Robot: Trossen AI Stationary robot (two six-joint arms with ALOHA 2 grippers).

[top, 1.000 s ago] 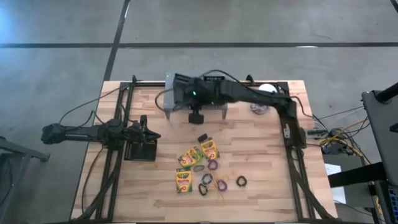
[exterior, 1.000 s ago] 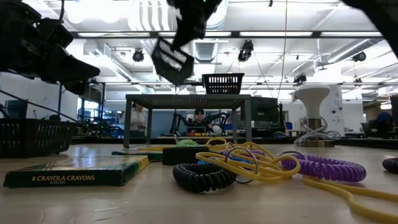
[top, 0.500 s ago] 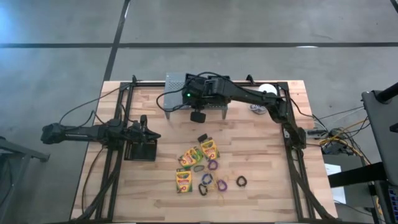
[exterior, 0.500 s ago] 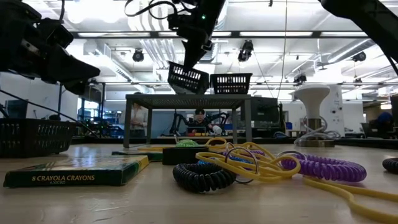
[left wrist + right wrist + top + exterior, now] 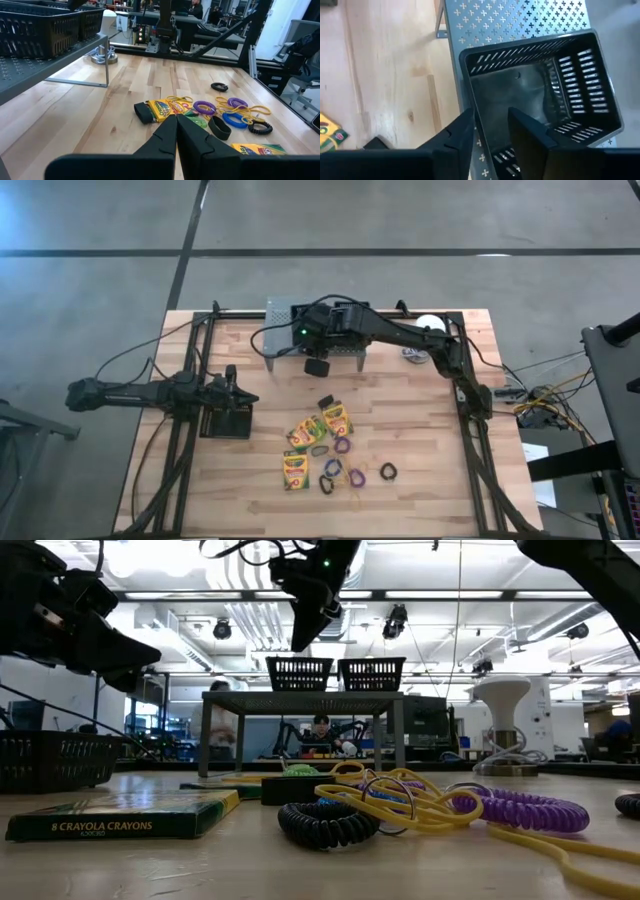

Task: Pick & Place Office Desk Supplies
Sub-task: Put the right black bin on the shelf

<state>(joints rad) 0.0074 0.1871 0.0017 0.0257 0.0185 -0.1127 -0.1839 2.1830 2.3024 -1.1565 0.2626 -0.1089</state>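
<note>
A: Status, largest item first?

B: Wooden table (image 5: 250, 480). At its far edge, grey perforated stand (image 5: 283, 311) with two black mesh baskets on top; in low view they sit side by side, left one (image 5: 299, 673), right one (image 5: 371, 673). White dome object (image 5: 428, 323) near far right corner.

A: Task items, appearance and location?

B: Crayon boxes, yellow w/ green, flat on table in a cluster near centre-front: one (image 5: 337, 418), one (image 5: 305, 432), one (image 5: 295, 470). One box in low view reads "8 Crayola Crayons" (image 5: 120, 816). Just beside them, small elastic loops: purple (image 5: 342, 445), purple (image 5: 356, 477), black coil (image 5: 388, 471), black (image 5: 331, 468). Thin yellow bands (image 5: 400, 795) tangled w/ purple coil (image 5: 520, 808) and black coil (image 5: 325, 821) in low view. Blue loop (image 5: 232, 119) shows in left wrist view. None on the stand.

A: Arm pose?

B: Right arm reaches across far edge, right gripper (image 5: 490, 127) pointing down over stand, above near wall of a basket (image 5: 540, 85). Fingers apart, one each side of the wall; contact cannot be told. Left arm lies low at table's left side, left gripper (image 5: 176, 125) aimed toward the supplies cluster, well apart from it, fingers together, nothing between.
</note>
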